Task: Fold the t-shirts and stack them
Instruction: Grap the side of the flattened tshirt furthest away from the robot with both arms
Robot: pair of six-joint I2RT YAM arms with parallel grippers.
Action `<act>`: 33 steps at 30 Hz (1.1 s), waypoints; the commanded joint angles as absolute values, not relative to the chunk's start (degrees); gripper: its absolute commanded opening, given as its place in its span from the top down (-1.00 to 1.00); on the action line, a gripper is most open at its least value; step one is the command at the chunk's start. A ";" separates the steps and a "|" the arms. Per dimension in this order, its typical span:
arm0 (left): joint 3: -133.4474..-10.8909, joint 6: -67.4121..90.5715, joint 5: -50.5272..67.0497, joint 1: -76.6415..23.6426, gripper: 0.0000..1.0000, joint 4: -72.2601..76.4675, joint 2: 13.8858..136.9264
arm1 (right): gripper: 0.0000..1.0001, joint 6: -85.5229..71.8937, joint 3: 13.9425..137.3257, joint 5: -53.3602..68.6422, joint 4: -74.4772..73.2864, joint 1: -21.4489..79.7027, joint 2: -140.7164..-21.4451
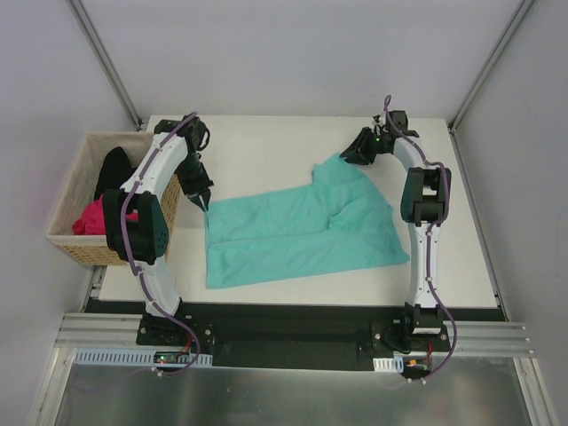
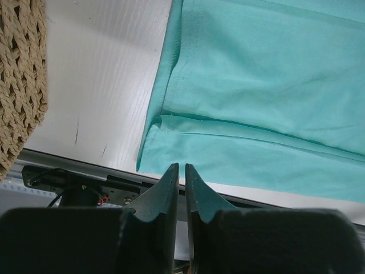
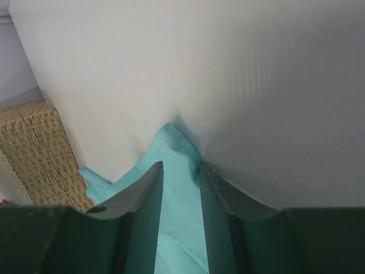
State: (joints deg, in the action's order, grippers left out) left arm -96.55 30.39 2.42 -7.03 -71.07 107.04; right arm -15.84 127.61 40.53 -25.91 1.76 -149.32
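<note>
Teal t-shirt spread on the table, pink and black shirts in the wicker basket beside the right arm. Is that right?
No: the top external view shows the wicker basket beside the left arm, at the table's left edge. The rest holds: the teal t-shirt lies spread on the table, the pink shirt and black shirt in the basket.

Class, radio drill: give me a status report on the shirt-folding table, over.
Left fingers nearly closed at teal t-shirt hem, grip unclear. Right fingers apart, straddling its far corner. Shirt spread flat. Wicker basket off left, clear of shirt.
</note>
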 commanded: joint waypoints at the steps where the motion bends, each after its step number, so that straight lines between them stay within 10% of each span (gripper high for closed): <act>1: -96.06 31.20 0.97 -6.59 0.83 -73.21 103.62 | 0.44 -15.38 127.53 40.78 -26.19 2.46 -149.85; 10: -96.85 30.85 1.49 -6.59 0.83 -72.95 104.41 | 0.98 -14.41 127.35 40.08 -28.30 2.37 -149.50; 33: -91.50 28.48 4.14 -6.59 0.76 -64.52 111.53 | 0.98 -8.70 120.50 37.26 -31.38 0.44 -140.45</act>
State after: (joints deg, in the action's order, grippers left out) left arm -93.45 29.80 3.22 -7.03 -65.84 109.32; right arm -10.79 121.03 38.37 -29.85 1.23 -145.36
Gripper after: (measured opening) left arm 0.107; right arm 0.015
